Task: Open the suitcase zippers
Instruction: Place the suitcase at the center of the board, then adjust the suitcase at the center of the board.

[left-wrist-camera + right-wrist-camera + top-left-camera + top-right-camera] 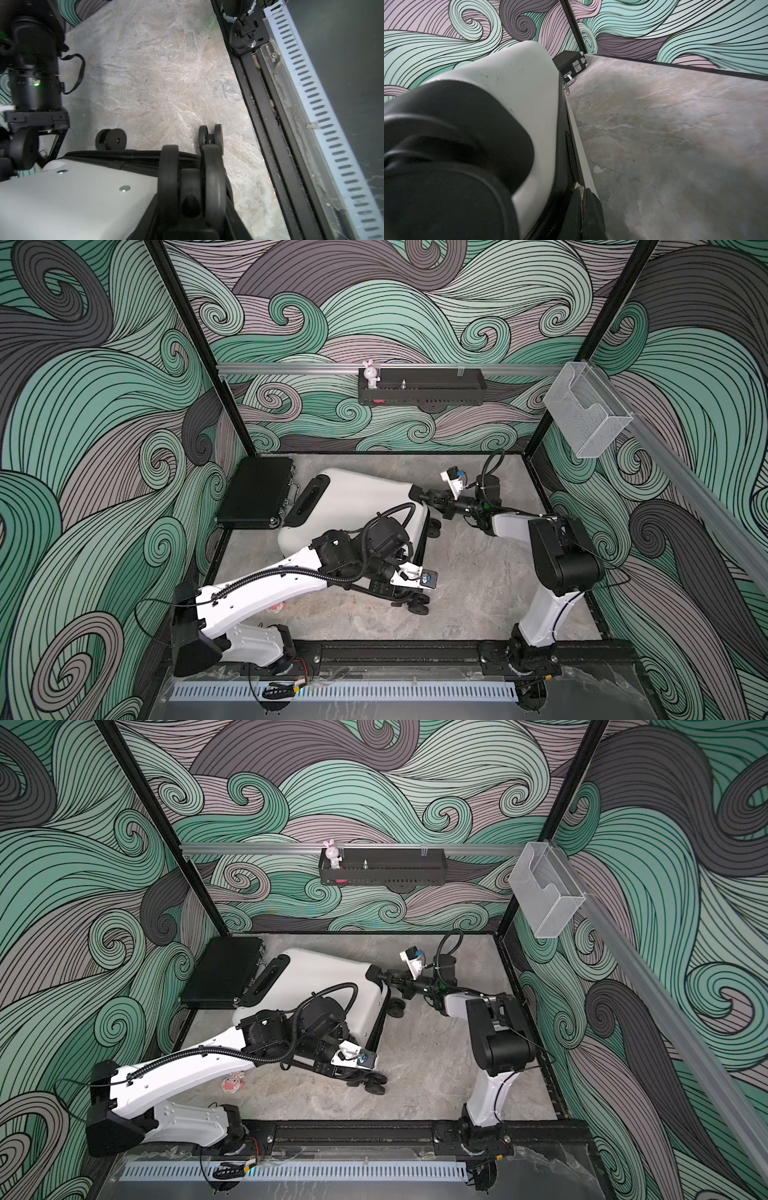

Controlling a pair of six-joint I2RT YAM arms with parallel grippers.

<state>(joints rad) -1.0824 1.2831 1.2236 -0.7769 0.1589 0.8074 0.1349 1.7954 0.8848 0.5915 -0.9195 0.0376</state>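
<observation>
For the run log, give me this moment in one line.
suitcase lying flat | right gripper shut at zippers | left gripper near wheels

left arm [266, 585] stretched forward, low; right end effector [419, 493] closed

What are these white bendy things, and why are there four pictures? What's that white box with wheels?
Those are two robot arms, the left arm and the right arm, mounted at the edge of a grey stone-patterned table. Two pictures look down from above; the other two come from small cameras on the arms' wrists. The white hard-shell suitcase with black wheels lies flat, beside a flat black ribbed briefcase. The right gripper, a pincher, is shut at the suitcase's corner, by its thin black zipper band. The left arm reaches the wheel end; whether it holds anything is hidden.
</observation>
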